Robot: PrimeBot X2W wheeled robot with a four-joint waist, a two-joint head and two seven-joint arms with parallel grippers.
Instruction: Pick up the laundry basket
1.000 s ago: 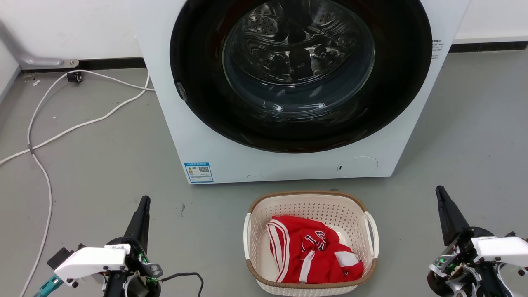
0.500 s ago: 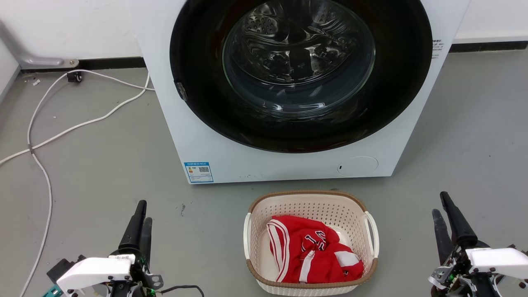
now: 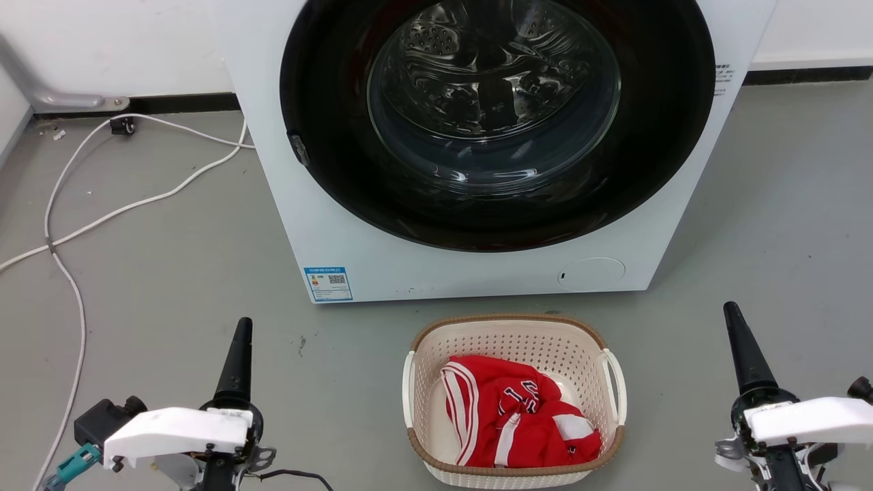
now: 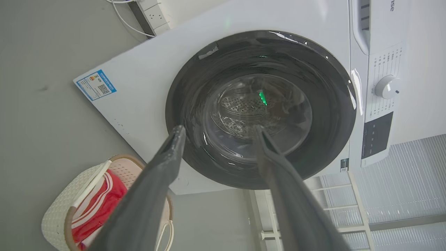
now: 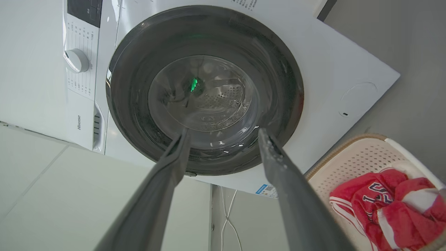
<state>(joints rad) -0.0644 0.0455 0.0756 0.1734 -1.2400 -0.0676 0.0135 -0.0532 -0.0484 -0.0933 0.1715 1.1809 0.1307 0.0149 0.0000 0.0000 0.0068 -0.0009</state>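
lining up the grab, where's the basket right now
In the head view the basket sits bottom centre on the floor, just in front of the washer, between the left gripper and the right gripper, touching neither.

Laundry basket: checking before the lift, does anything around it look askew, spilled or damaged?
Nothing stands out. The laundry basket sits upright on the floor before the washing machine, red jersey inside it. Loose white cables lie well to its left.

The left tool (image 3: 242,327) hangs well to the left of the laundry basket (image 3: 508,318), and the right tool (image 3: 732,312) well to its right. Both tips reach level with the basket's far rim and point forward, jaws standing apart and empty.
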